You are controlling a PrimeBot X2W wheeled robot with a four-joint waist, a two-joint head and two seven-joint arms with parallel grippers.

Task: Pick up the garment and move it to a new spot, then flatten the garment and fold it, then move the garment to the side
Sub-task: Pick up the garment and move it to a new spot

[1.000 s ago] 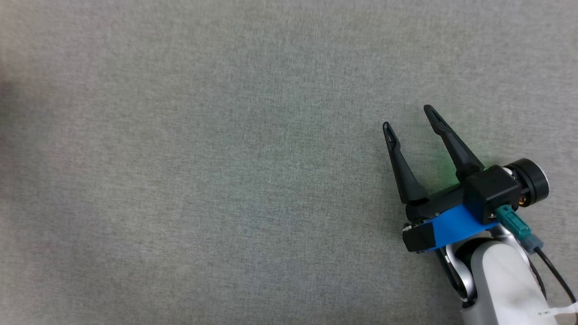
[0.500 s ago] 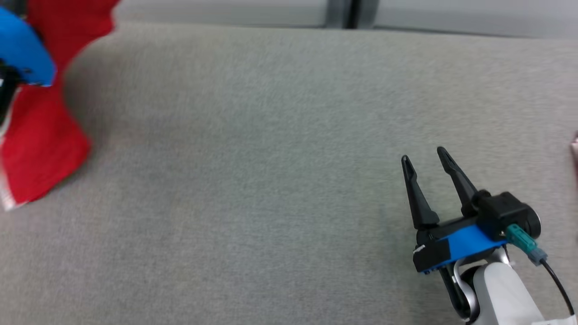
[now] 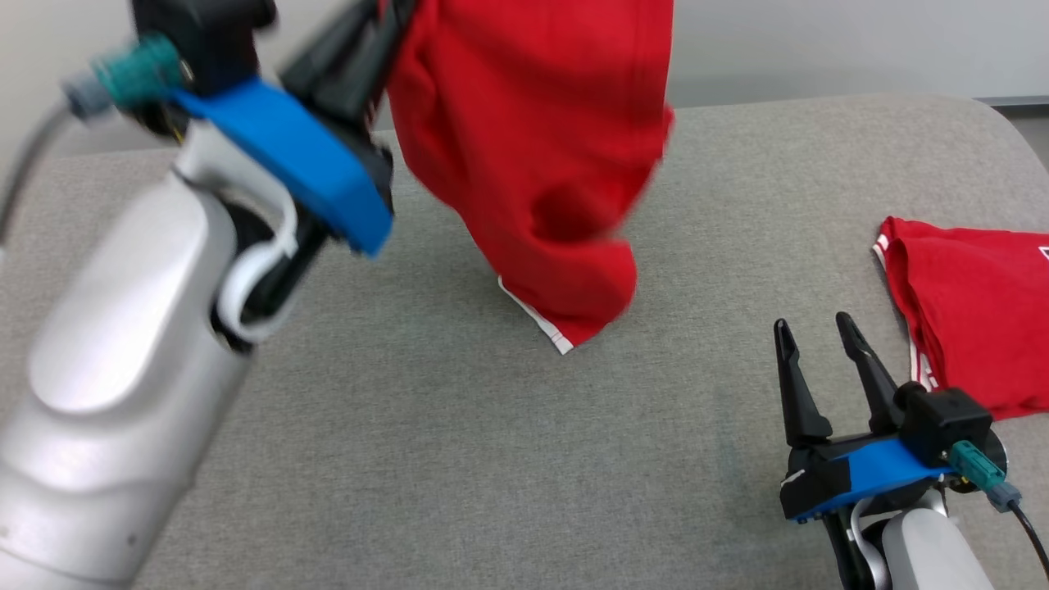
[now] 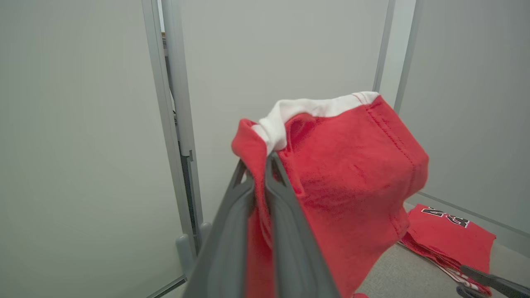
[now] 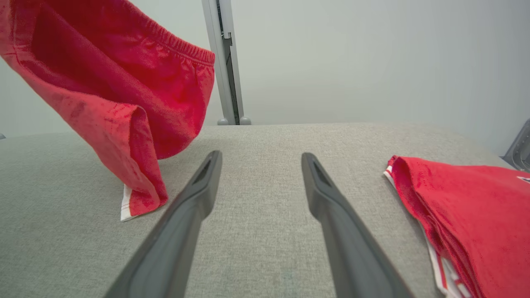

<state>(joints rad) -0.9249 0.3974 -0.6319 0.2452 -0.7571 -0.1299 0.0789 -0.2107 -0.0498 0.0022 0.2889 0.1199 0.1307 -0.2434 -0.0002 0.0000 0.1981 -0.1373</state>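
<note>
Left gripper (image 4: 256, 163) is up high and clamped narrow on the garment (image 3: 533, 139), fingers pinched together with a fold of red cloth and a strip of white trim (image 4: 314, 107) bunched right at the tips; the garment hangs off it over the far left-centre of the table (image 3: 492, 459), a bright red piece, soft and crumpled, draping down in a loose twisted column; the head view has it slightly blurred; from the right wrist view you can see a gathered, elastic-looking edge (image 5: 178, 45) along the top and the inside of the cloth open toward the camera; the lowest corner (image 3: 561, 336) carries a thin white stripe along the hem and sits down at the grey fabric surface, looking as if it brushes the table, though whether it truly touches I cannot tell; over on the right, the right gripper (image 3: 813, 321) rests low near the front edge, its two dark fingers spread wide with nothing between them; just beside it, further right, a second red garment (image 3: 975, 303) lies flat and folded on the table, white piping along its edge, black lettering (image 4: 445, 215) showing in the left wrist view; behind the table, a pale wall and a grey upright post (image 5: 225, 62).
</note>
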